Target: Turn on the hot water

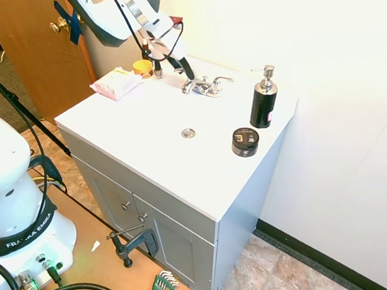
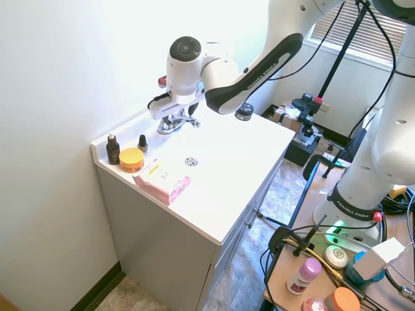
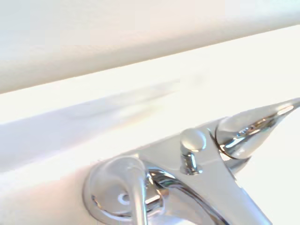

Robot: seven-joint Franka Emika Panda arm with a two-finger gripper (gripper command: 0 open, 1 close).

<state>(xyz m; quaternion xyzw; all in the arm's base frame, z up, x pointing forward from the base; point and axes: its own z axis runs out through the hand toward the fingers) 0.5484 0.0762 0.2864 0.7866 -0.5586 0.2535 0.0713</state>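
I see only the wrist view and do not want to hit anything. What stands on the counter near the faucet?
Observer: A black pump bottle stands to one side of the faucet, apart from it.
Operator: And on the other side?
Observer: An orange jar and a pink packet are there, the jar closer to the faucet.
Operator: Where is the end effector?
Observer: The end effector hangs just over the faucet handle on the jar's side. I cannot tell if it touches.
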